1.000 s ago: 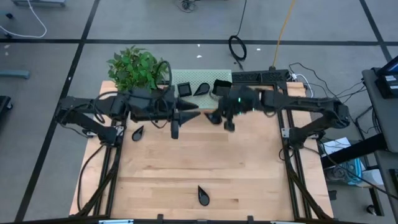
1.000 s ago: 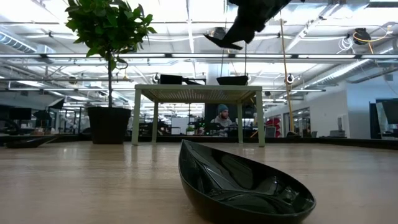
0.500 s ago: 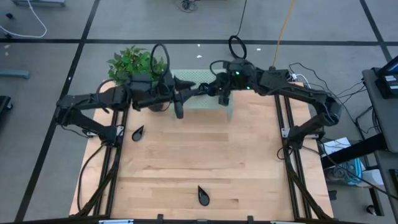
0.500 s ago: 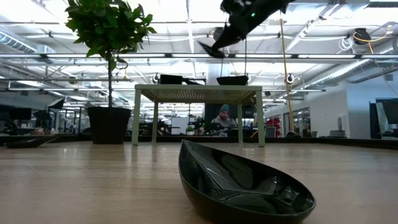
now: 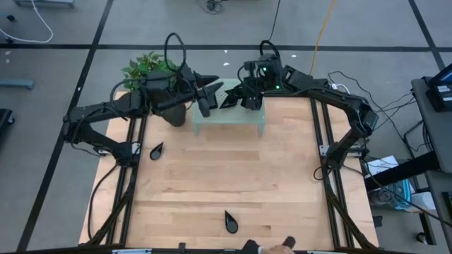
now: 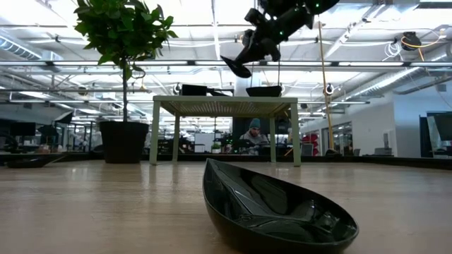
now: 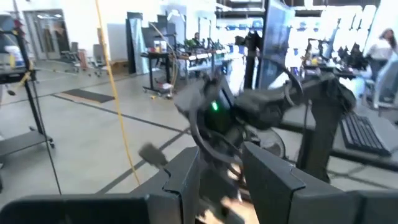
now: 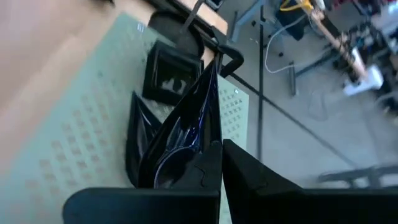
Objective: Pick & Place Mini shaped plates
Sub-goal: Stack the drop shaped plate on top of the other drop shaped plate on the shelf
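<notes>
My right gripper [image 5: 244, 95] [image 8: 221, 144] [image 6: 260, 44] is shut on a glossy black teardrop plate [image 8: 186, 124] [image 6: 236, 65], high above the pale green perforated stand [image 5: 229, 116] at the table's far edge. A square plate [image 8: 169, 76] and another black plate [image 8: 134, 146] lie on the stand's top. My left gripper [image 5: 214, 87] [image 7: 221, 158] hovers open and level over the stand's left part, with nothing between its fingers. Two more teardrop plates lie on the wood: one at the left [image 5: 156, 150], one near the front edge [image 5: 230, 222] [image 6: 275, 212]. My right gripper pinches the teardrop plate's rim [image 8: 208, 142] between its two fingers, at the end nearest them. The fingers slant down from the table's right. The plate stands on edge, reaching away from the fingers and tilted downward, lifted clear of the stand.
A potted plant [image 5: 152, 70] [image 6: 123, 141] stands at the far left corner, close behind my left arm. A person's hand [image 5: 272, 247] shows at the table's near edge. The wide wooden middle of the table [image 5: 226, 176] holds nothing but the two plates.
Both grippers have swung toward the table's far edge and now hang over the stand. My right gripper has rolled and carried the teardrop plate along, so that it now tips further downward. A hand has appeared at the near edge.
</notes>
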### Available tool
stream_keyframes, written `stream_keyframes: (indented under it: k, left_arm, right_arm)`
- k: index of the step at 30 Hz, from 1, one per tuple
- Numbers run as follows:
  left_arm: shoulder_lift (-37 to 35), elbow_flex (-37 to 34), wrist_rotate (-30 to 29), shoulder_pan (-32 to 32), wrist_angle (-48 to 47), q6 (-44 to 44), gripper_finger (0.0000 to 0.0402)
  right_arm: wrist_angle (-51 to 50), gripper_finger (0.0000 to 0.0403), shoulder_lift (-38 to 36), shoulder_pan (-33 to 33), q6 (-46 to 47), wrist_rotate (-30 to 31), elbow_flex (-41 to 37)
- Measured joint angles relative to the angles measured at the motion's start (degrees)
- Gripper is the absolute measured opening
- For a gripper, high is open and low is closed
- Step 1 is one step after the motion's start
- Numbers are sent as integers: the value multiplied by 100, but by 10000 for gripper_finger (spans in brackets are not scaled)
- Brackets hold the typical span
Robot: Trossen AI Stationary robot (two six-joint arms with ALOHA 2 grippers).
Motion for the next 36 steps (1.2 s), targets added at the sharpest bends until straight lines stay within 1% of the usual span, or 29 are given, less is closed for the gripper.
stream_keyframes:
  k: [5,12,16,20,26,32,36]
  left_arm:
    - [0,0,0,183,204,-29,124]
    - [0,0,0,276,196,-30,124]
    - [0,0,2,276,194,-28,124]
    - [0,0,4,276,189,-28,124]
    - [0,0,4,276,186,-4,124]
    - [0,0,6,276,150,-5,124]
    - [0,0,6,276,152,-24,124]
  right_arm:
    - [231,0,70,31,-752,-13,-2]
    - [740,0,240,87,-916,-31,7]
    - [627,0,287,113,-1033,-44,-15]
    - [669,0,317,208,-1251,-315,-8]
    - [661,0,321,323,-1516,-313,-17]
    - [699,0,326,323,-1973,-303,-239]
    - [731,0,325,323,-2354,-278,-523]
